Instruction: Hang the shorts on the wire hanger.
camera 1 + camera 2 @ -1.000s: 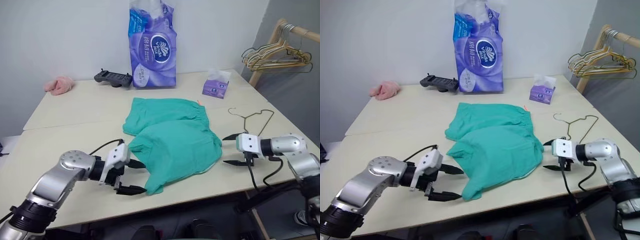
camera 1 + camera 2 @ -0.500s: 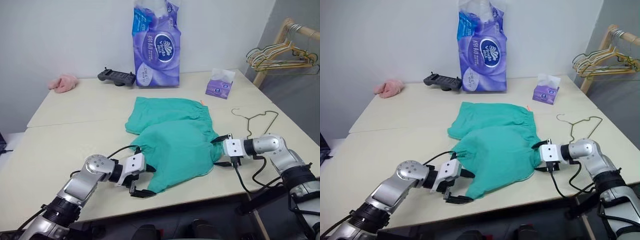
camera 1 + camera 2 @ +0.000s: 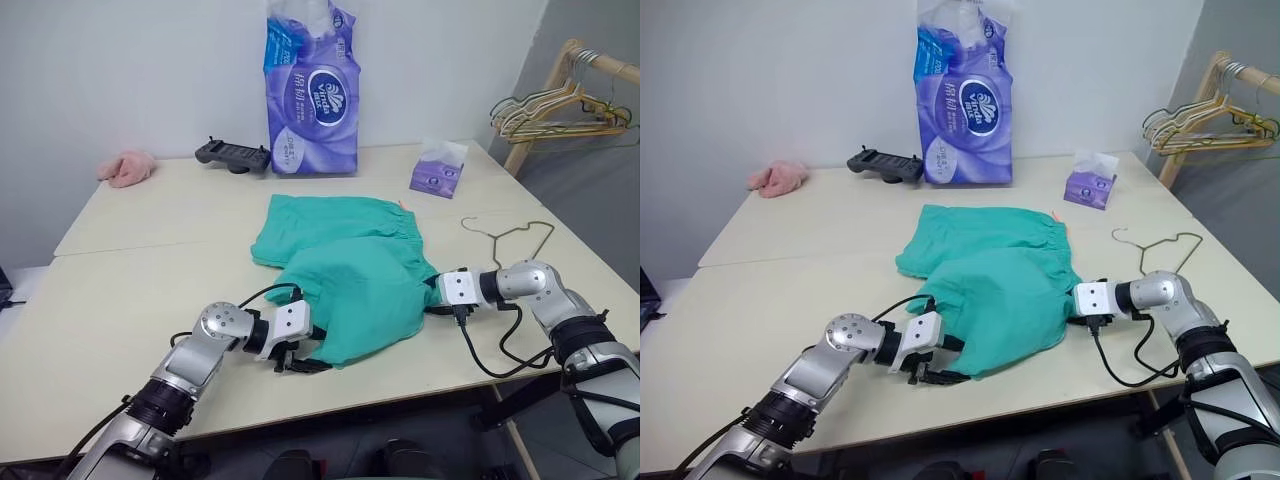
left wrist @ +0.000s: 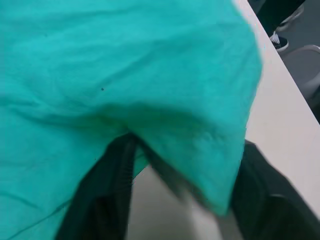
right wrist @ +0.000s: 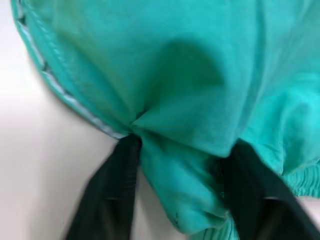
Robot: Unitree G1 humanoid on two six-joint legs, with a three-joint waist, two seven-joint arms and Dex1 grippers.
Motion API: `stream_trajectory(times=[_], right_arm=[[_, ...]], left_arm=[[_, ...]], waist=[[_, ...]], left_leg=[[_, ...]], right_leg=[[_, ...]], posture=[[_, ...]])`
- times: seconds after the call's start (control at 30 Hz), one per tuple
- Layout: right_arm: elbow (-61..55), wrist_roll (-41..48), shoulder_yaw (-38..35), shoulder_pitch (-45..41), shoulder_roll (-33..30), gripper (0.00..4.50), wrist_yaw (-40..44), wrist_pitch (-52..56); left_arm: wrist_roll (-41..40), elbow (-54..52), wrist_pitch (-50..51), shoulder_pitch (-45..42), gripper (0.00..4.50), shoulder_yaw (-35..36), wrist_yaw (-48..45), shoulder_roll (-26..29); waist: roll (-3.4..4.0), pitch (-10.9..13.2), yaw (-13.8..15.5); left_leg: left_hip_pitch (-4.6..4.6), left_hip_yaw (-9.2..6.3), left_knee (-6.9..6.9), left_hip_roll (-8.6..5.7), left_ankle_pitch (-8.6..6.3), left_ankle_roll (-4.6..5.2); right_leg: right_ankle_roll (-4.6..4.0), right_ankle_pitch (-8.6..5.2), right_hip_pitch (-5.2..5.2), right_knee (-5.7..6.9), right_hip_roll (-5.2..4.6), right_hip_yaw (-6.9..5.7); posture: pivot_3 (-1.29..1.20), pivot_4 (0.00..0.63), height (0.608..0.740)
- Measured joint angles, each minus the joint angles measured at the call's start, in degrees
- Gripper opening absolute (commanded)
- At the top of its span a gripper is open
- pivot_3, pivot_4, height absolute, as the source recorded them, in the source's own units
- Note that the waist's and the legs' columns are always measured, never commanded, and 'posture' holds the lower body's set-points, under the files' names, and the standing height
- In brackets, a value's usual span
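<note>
I have the shorts (image 3: 345,270) lying rumpled mid-worktop (image 3: 130,290), the left tool (image 3: 300,345) half-closed around the near leg hem and the right tool (image 3: 432,297) half-closed on a bunched fold at the right edge. The wire hanger (image 3: 505,235) lies just beyond the right arm. If either tool pinches one thin layer, I reckon the cloth slips free on lifting.

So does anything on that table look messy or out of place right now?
The shorts lie folded over and rumpled, the near leg bunched between the left gripper's fingers and the right edge gathered in the right gripper. The wire hanger lies flat on the table, apart from them. Nothing looks spilled or damaged.
</note>
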Motion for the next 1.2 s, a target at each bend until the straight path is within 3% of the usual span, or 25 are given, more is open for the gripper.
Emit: stream_trajectory(times=[0.13, 0.2, 0.33, 0.4, 0.47, 0.6, 0.67, 0.73, 0.8, 0.83, 0.9, 0.97, 1.0, 1.07, 1.13, 1.2], right_arm=[[0.03, 0.05, -0.01, 0.15, 0.01, 0.11, 0.11, 0.4], [-0.09, 0.18, -0.12, 0.17, 0.14, 0.0, 0.17, 0.69], [-3.28, 1.94, -0.3, 1.99, 0.28, 0.0, 1.78, 2.26], [-11.56, 4.97, -0.35, 6.57, -0.23, 0.0, 4.89, 6.19], [-22.68, 9.08, -0.31, 12.99, -2.84, 0.0, 8.6, 11.17], [-45.05, 18.48, -0.26, 22.3, -13.43, 0.0, 18.0, 27.02], [-48.29, 20.38, -0.41, 21.35, -16.11, 0.0, 20.21, 33.69], [-43.36, 20.53, -0.21, 11.42, -10.45, 0.0, 19.73, 40.84], [-36.98, 20.02, -0.07, 0.53, -2.51, 0.0, 17.33, 42.72], [-33.56, 19.49, -0.08, -3.17, 0.38, 0.0, 15.7, 42.02], [-9.11, 14.86, -0.32, -19.27, 9.91, 0.0, 2.84, 36.12], [9.87, 9.84, -0.78, -35.81, 18.44, 0.0, -17.37, 30.38], [16.15, 7.52, -1.18, -43.0, 20.59, 0.0, -28.46, 27.8], [22.05, 4.77, -3.12, -51.82, 20.23, 0.0, -42.84, 23.97], [25.39, 3.21, -4.82, -54.67, 18.29, 0.0, -48.55, 21.96], [27.86, 2.11, -5.5, -54.3, 17.59, 0.0, -48.79, 21.2]], left_arm=[[-0.02, 1.56, -0.48, -0.49, 0.6, 1.11, -0.17, 0.98], [-0.23, 2.34, -0.49, -0.74, 0.03, 2.0, -0.1, 1.27], [-0.78, 3.03, 0.12, -0.45, 0.03, 3.54, 0.02, 2.81], [-2.0, 0.89, 1.11, 2.17, 0.03, 5.42, -0.47, 5.93], [-5.81, -4.66, 4.8, 8.58, 0.03, 8.33, -3.83, 12.68], [-18.88, -17.06, 13.2, 25.46, 0.03, 14.58, -17.21, 33.87], [-21.67, -17.14, 15.14, 25.08, 0.03, 16.32, -19.7, 37.42], [-20.4, -8.46, 16.18, 11.09, 0.03, 15.09, -19.01, 31.63], [-16.12, 2.58, 14.78, -3.74, 0.03, 12.78, -15.9, 24.38], [-13.93, 7.83, 13.17, -8.84, 0.03, 11.78, -13.71, 21.54], [-4.23, 36.02, 3.48, -30.39, 0.03, 9.23, 4.93, 10.66], [4.09, 55.03, -5.59, -48.79, 0.03, 8.52, 29.71, 5.13], [6.84, 60.68, -8.78, -56.46, 0.03, 8.8, 40.67, 4.3], [8.57, 65.13, -12.51, -67.07, 0.03, 11.88, 52.4, 5.8], [9.1, 66.95, -14.17, -71.69, 0.03, 14.71, 54.92, 8.51], [9.56, 67.99, -15.01, -72.06, 0.03, 16.26, 52.67, 9.56]], waist=[[0.01, 0.01, -0.3], [0.02, 0.01, -0.33], [0.02, 0.01, -0.36], [0.02, 0.01, -0.37], [0.06, 0.01, -0.49], [0.05, 0.04, 0.04], [0.21, 0.09, 0.94], [0.36, 0.21, 1.56], [0.06, 0.26, 1.63], [-0.08, 0.24, 1.62], [-0.53, 0.39, 1.99], [-1.47, 0.41, 1.99], [-1.73, 0.24, 1.97], [-1.88, -0.04, 1.35], [-1.58, -0.65, 0.76], [-1.2, -1.11, 0.21]], left_leg=[[-0.01, -0.02, -0.03, 0.0, 0.0, 0.0], [-0.03, -0.02, -0.04, 0.0, 0.0, 0.0], [-0.05, -0.06, -0.1, 0.01, -0.01, -0.01], [-0.06, -0.08, -0.19, 0.05, -0.02, -0.01], [-0.11, -0.07, -0.35, 0.1, -0.06, -0.03], [-0.17, -0.08, -0.81, 0.08, -0.1, -0.08], [-0.01, -0.13, -0.81, -0.03, -0.1, -0.08], [0.18, -0.16, -0.65, -0.1, 0.08, 0.11], [0.15, -0.25, -0.72, -0.1, 0.71, 0.47], [0.1, -0.36, -0.77, -0.07, 1.03, 0.02], [0.07, -0.61, -0.8, -0.09, 1.64, -0.7], [-1.32, -0.78, -1.0, -0.02, 2.27, -1.54], [-2.46, -0.86, -0.95, -0.04, 2.51, -1.97], [-3.91, -0.73, -1.16, -0.18, 2.59, -2.3], [-3.99, -0.59, -1.37, -0.26, 2.42, -2.59], [-3.78, -0.54, -1.98, -0.38, 2.39, -2.6]], right_leg=[[0.04, 0.02, -0.02, 0.0, 0.0, -0.02], [0.05, 0.03, -0.05, 0.0, 0.0, -0.03], [0.06, 0.03, -0.07, -0.01, 0.0, -0.07], [0.05, 0.02, -0.12, 0.01, 0.0, -0.09], [0.02, -0.1, -0.24, 0.07, 0.01, -0.11], [0.03, -0.31, -0.46, -0.12, -0.06, -0.21], [0.04, -0.38, -0.29, -0.15, -0.16, -0.28], [0.11, -0.63, 0.0, -0.09, -0.17, -0.4], [0.19, -0.26, 0.06, -0.12, -0.04, -0.47], [-0.08, 0.1, 0.01, -0.11, 0.22, -0.57], [-0.01, 0.85, 0.0, -0.11, 0.25, -1.07], [-0.76, 1.84, -1.71, -0.03, -0.06, -1.22], [-0.81, 1.84, -2.88, 0.18, -0.22, -1.21], [-1.14, 1.64, -4.55, 0.51, -0.46, -1.31], [-1.53, 1.39, -4.88, 0.64, -0.63, -1.43], [-1.57, 1.35, -4.69, 0.36, -0.76, -1.43]], posture=[[0.03, 0.032, 0.74], [0.03, 0.03, 0.74], [0.04, 0.025, 0.74], [0.05, 0.024, 0.74], [0.06, 0.022, 0.74], [0.07, 0.017, 0.74], [0.08, 0.005, 0.74], [0.08, 0.0, 0.74], [0.09, 0.0, 0.74], [0.09, 0.0, 0.74], [0.1, 0.0, 0.74], [0.1, 0.0, 0.74], [0.1, 0.0, 0.74], [0.1, 0.0, 0.74], [0.11, 0.0, 0.74], [0.12, 0.0, 0.74]])
